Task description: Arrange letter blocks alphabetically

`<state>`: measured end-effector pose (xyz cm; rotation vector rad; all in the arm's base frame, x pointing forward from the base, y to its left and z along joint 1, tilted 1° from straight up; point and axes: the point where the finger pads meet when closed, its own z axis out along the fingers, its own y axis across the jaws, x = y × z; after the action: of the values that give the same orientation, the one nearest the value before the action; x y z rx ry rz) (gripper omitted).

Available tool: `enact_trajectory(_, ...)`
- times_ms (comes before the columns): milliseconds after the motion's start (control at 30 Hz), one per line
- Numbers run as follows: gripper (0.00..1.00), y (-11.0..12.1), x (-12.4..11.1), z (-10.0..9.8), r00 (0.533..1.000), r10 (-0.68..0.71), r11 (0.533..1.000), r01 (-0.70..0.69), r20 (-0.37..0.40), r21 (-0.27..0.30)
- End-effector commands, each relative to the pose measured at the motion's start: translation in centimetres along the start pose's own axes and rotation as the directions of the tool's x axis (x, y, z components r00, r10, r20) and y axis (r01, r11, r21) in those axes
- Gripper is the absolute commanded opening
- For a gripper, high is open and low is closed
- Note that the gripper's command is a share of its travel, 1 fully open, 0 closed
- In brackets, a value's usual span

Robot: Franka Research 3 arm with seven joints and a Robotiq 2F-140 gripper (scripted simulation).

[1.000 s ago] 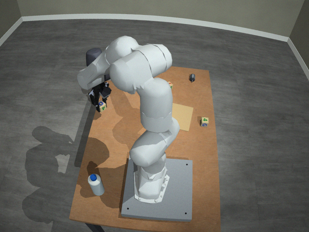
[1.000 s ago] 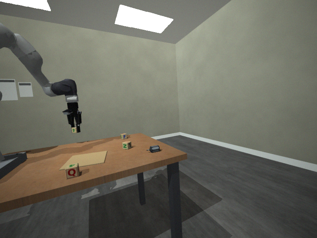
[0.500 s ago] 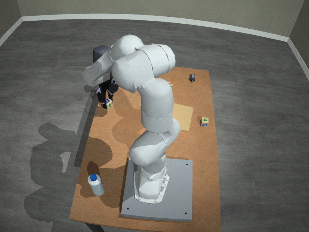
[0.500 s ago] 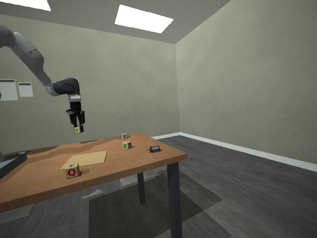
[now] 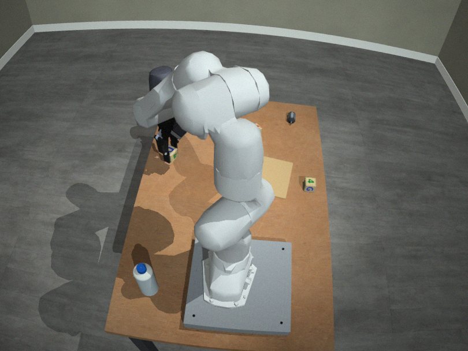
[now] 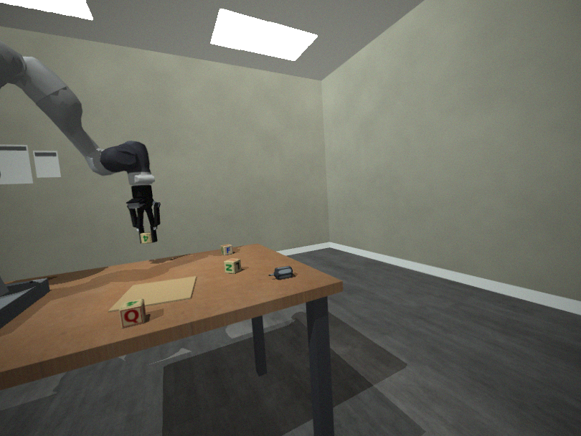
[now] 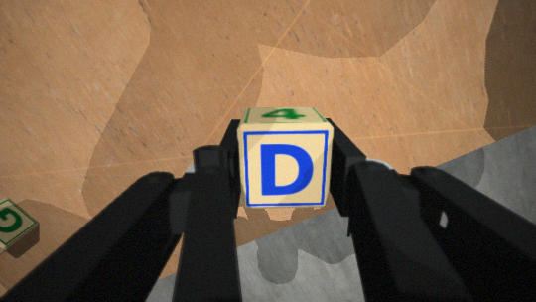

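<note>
the d block [image 5: 170, 155] [image 6: 145, 238] [image 7: 286, 166] is up in the air above the far left part of the table [image 5: 302, 223] [image 6: 225, 300] [image 7: 199, 75], its blue d facing the wrist camera and a green 4 on one side. the pincer [image 5: 170, 150] [image 6: 147, 236] [image 7: 280, 139] is clenched on it, a finger against each of two opposite sides. the tan mat [image 5: 277, 177] [image 6: 161, 290] lies flat, partly hidden from above by the white arm [image 5: 238, 158] [image 6: 61, 112]. just off its right side sits the q block [image 5: 309, 184] [image 6: 133, 313], a green 4 on top. beyond the mat is a block with a green z or n on its side [image 5: 258, 127] [image 6: 232, 266], and farther back the f block [image 6: 227, 249]. the wrist view cuts off a green g block [image 7: 17, 224], possibly that same one. a small dark grey object [image 5: 290, 117] [image 6: 283, 272] lies near the far right corner. a white bottle with a blue cap [image 5: 148, 283] stands left of the grey base plate [image 5: 272, 306] [image 6: 28, 293].
</note>
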<state>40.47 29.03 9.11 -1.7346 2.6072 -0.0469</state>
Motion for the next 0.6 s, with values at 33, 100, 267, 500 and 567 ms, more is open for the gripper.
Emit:
enact_trajectory(33,0.33,-0.9,0.6,-0.1,0.989,-0.149,0.989,0.149,0.005,-0.007)
enact_trajectory(100,0.33,-0.9,0.6,-0.1,0.989,-0.149,0.989,0.149,0.005,-0.007)
enact_trajectory(267,0.33,-2.1,1.5,-0.1,0.976,-0.217,0.976,0.217,0.005,-0.006)
enact_trajectory(500,0.33,-3.2,2.3,-0.2,0.959,-0.284,0.959,0.284,0.005,-0.004)
enact_trajectory(567,0.33,-3.5,2.6,-0.2,0.953,-0.304,0.953,0.304,0.005,-0.004)
